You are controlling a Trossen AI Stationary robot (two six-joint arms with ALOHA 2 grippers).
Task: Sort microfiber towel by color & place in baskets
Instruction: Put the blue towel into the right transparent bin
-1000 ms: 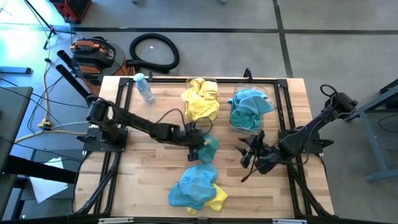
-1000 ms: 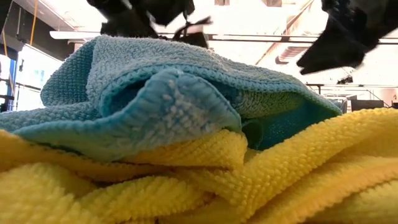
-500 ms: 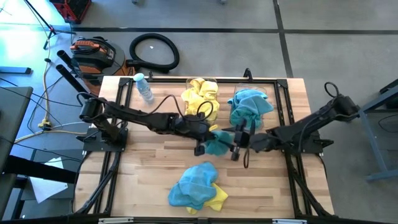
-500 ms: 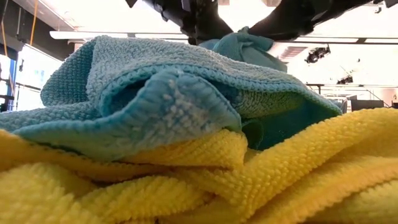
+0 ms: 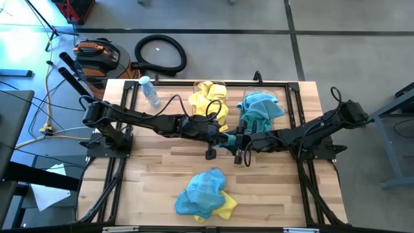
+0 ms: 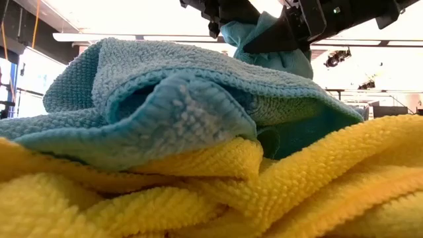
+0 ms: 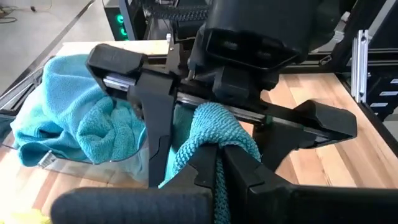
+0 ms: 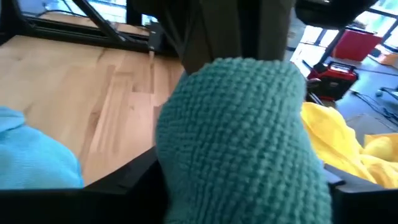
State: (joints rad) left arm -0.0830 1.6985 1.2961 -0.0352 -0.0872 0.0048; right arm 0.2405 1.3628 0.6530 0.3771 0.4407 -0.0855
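**Teal cloth passes between two arms above the table's middle**

On the wooden table (image 5: pixel 162 162), the right arm has swung in from its side over the past second to meet the left arm just in front of the teal-filled basket (image 5: pixel 259 111). The left gripper (image 5: pixel 218 138) holds its fingers pressed together, pinching a teal towel (image 5: pixel 228 141) in mid-air; the right gripper (image 5: pixel 240 142) has spread its fingers wide around that same cloth. It looks like a handover toward the teal-filled basket. A yellow-filled basket (image 5: pixel 208 103) sits beside it, and a mixed pile (image 5: pixel 204 194) near the table's front edge awaits sorting.
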